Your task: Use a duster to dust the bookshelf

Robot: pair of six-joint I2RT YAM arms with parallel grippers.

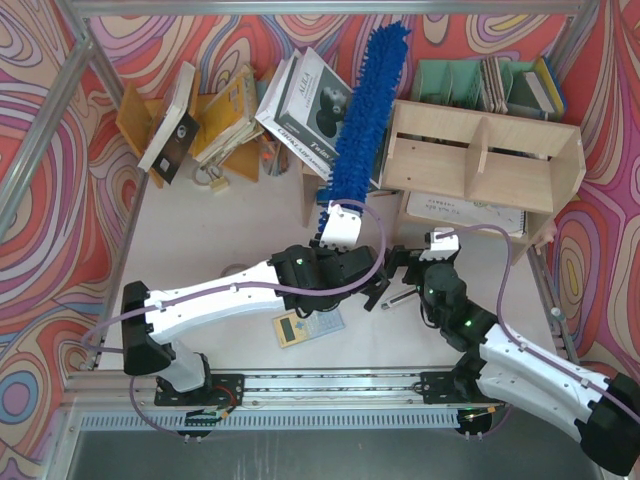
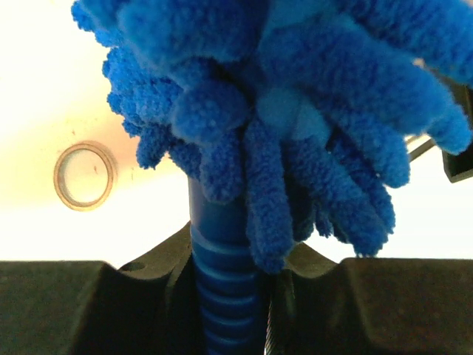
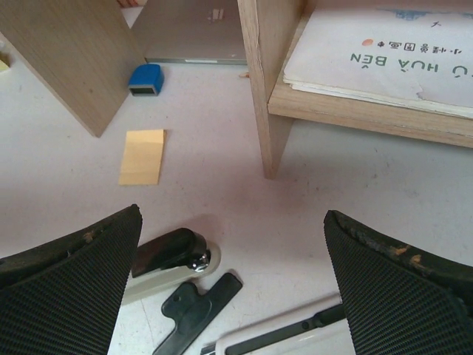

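Observation:
The duster (image 1: 362,110) has a long bright-blue fluffy head that points away from the arms. It lies just left of the pale plywood bookshelf (image 1: 480,150); whether they touch I cannot tell. My left gripper (image 1: 334,218) is shut on the duster's ribbed blue handle (image 2: 222,296), with the fluffy strands (image 2: 281,96) filling the left wrist view above my left gripper (image 2: 230,310). My right gripper (image 1: 398,270) hangs open and empty low over the table in front of the bookshelf. Its view shows the bookshelf's upright (image 3: 266,81), and nothing is between the fingers of the right gripper (image 3: 233,296).
A stapler (image 3: 166,262), a black flat piece (image 3: 192,310) and a white pen-like stick (image 3: 295,333) lie under the right gripper. A yellow note (image 3: 143,157) lies beyond. An orange-brown book rack (image 1: 135,120), leaning books (image 1: 310,105), green file holders (image 1: 450,80), a calculator (image 1: 300,326) and a tape ring (image 2: 84,176) are around.

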